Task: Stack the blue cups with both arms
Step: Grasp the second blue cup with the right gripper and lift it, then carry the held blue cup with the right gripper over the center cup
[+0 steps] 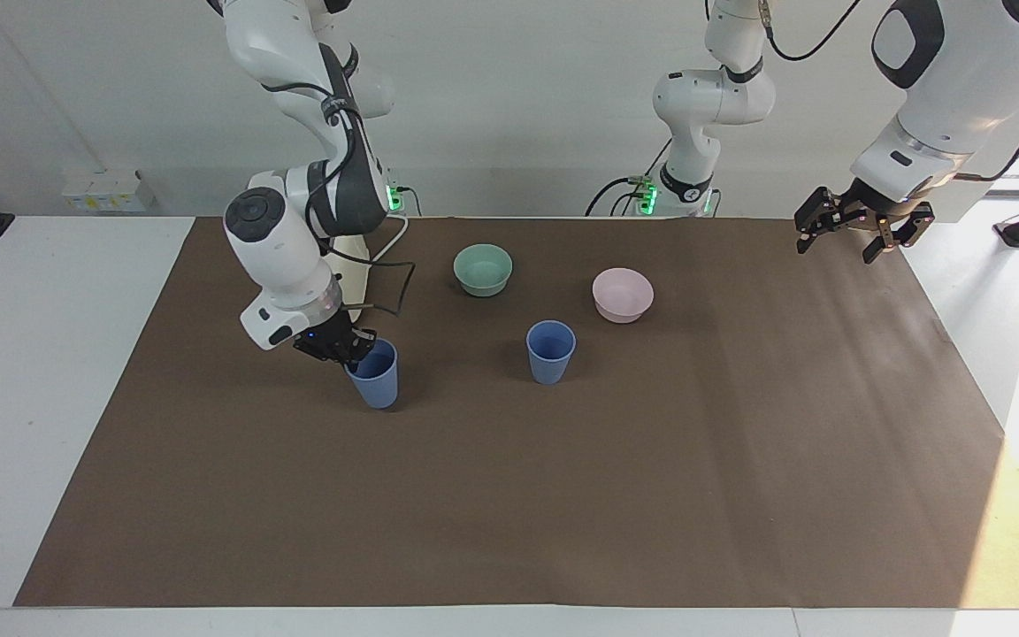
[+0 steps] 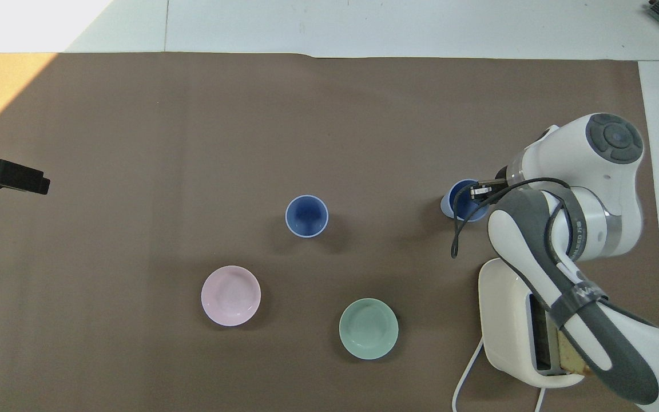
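Two blue cups stand upright on the brown mat. One blue cup [image 1: 376, 379] [image 2: 459, 201] is near the right arm's end, and my right gripper [image 1: 356, 348] [image 2: 480, 189] is shut on its rim, one finger inside the cup and one outside. The other blue cup [image 1: 551, 352] [image 2: 306, 216] stands free in the middle of the mat. My left gripper [image 1: 857, 234] [image 2: 39, 184] hangs open and empty in the air over the left arm's end of the mat, well away from both cups.
A teal bowl [image 1: 483, 268] [image 2: 368, 328] and a pink bowl [image 1: 623, 294] [image 2: 231, 295] sit nearer to the robots than the middle cup. A white toaster [image 2: 507, 320] holding a bread slice stands by the right arm's base, with its cord on the mat.
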Robot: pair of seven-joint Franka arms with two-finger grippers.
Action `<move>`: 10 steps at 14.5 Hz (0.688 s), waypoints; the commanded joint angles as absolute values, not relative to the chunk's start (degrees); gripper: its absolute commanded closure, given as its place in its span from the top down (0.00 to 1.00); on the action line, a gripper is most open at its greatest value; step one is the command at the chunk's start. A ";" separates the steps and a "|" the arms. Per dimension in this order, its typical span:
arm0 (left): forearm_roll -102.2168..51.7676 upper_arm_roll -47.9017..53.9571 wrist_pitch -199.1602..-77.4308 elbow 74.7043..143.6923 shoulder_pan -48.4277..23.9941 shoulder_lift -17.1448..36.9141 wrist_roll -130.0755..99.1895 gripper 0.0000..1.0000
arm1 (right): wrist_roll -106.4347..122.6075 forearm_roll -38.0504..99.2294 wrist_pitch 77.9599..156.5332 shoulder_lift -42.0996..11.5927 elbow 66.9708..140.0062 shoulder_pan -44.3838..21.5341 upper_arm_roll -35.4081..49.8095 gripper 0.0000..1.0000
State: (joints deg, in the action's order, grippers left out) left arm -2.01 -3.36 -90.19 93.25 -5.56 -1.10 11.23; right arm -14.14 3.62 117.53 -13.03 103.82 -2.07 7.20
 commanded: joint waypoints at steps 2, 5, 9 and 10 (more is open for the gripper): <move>-1.49 -3.43 -90.18 95.27 -5.80 -3.16 11.52 1.00 | -21.51 4.92 106.98 -13.97 92.13 -3.42 8.87 0.00; -1.49 -3.51 -90.53 94.40 -5.80 -2.64 11.34 1.00 | -27.05 3.78 103.98 -14.24 88.51 -9.64 9.05 0.00; -1.49 -3.52 -90.79 93.43 -5.71 -2.29 11.16 1.00 | -35.85 3.60 104.15 -16.25 83.08 -17.29 8.97 0.00; -1.32 -3.52 -90.97 93.25 -5.63 -2.29 11.16 1.00 | -37.60 3.69 103.98 -17.22 80.71 -18.97 8.96 0.00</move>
